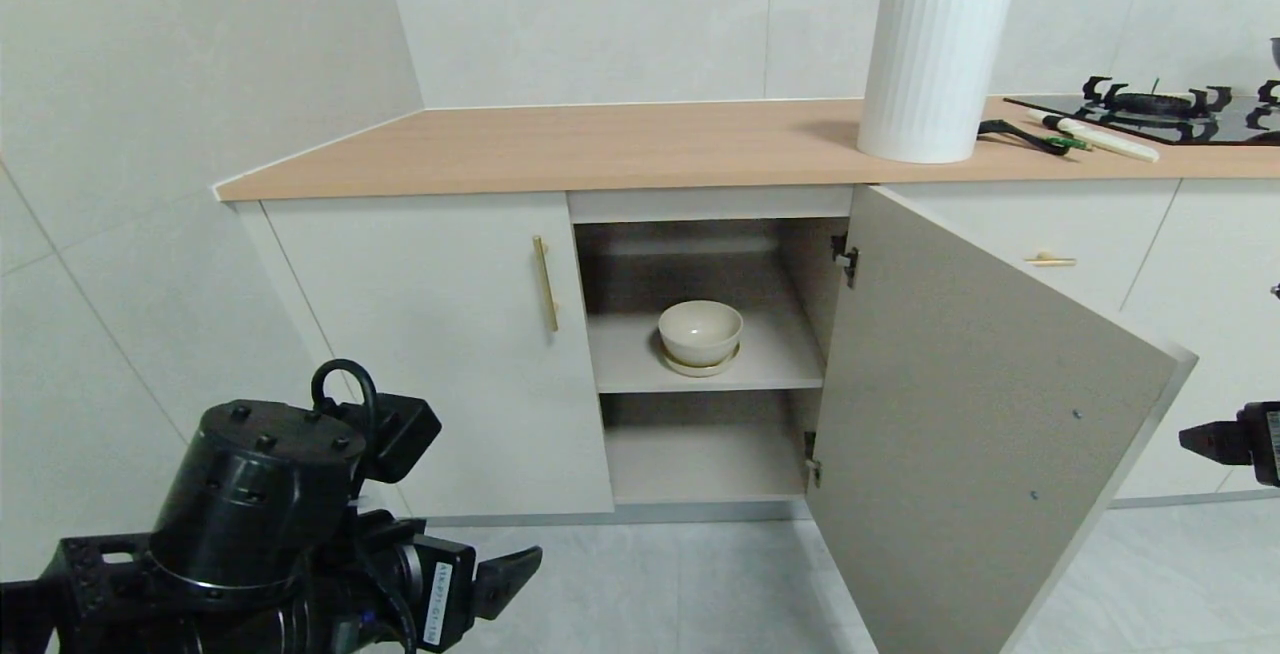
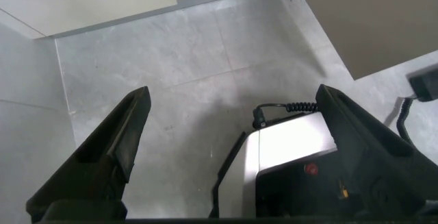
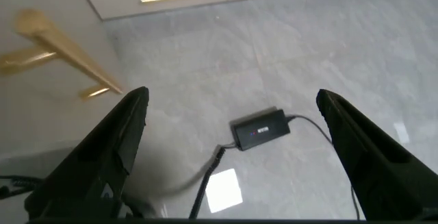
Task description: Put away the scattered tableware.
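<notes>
The left hand [image 2: 233,94] hangs low over the grey tiled floor [image 2: 205,53], its fingers spread wide with nothing between them. Ahead of it, higher up and off to its right, a cream ceramic bowl [image 1: 700,331] sits on a matching saucer [image 1: 700,367] on the middle shelf [image 1: 770,359] of the open white cabinet.

The right hand [image 3: 233,95] is likewise released and empty. It sits just beside the free edge of the swung-out grey cabinet door [image 1: 980,404], on its outer side, so the door stands between this hand and the bowl. The door's gold bar handle [image 3: 65,46] is close by, and a black power adapter [image 3: 260,129] lies on the floor below.

Well above both hands, the wooden tabletop [image 1: 600,144] carries a tall white ribbed cylinder [image 1: 933,72], with a few long-handled utensils [image 1: 1095,137] and a black gas hob [image 1: 1150,114] beyond it.
</notes>
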### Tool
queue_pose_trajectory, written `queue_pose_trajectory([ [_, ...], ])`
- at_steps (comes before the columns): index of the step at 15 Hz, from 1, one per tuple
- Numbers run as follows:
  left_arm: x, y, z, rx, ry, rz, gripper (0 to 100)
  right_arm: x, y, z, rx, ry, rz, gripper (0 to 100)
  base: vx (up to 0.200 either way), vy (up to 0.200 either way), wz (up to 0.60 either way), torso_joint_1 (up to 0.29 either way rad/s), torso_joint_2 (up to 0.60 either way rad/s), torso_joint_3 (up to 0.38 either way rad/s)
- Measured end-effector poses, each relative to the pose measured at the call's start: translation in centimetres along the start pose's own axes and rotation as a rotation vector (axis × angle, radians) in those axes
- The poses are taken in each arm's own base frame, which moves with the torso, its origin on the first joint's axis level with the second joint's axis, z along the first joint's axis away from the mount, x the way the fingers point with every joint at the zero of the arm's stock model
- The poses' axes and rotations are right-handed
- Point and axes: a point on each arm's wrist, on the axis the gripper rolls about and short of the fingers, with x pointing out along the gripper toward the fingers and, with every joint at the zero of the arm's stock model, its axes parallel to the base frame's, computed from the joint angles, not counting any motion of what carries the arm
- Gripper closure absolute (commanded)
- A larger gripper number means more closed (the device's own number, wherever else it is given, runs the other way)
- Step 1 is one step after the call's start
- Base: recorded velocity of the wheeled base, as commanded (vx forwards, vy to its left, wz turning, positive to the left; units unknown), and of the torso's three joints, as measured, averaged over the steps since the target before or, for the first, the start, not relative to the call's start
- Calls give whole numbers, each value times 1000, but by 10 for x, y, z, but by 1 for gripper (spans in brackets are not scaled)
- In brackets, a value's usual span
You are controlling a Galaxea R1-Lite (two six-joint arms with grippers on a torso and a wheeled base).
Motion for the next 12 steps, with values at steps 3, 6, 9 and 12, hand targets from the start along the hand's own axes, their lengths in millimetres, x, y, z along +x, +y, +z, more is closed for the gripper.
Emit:
queue_pose_trajectory([
  [3,0,0,0,0,1,0,0,11,5,6,39,-39,9,0,0,0,0,0,0,0],
  [6,0,0,0,1,1,0,0,20,16,5,59,-38,53,0,0,0,0,0,0,0],
  [9,0,0,0,-1,0,1,0,19,29,2,75,-23,139,0,0,0,0,0,0,0],
  [12,-1,0,0,0,-1,0,0,13,46,0,78,-23,232,0,0,0,0,0,0,0],
])
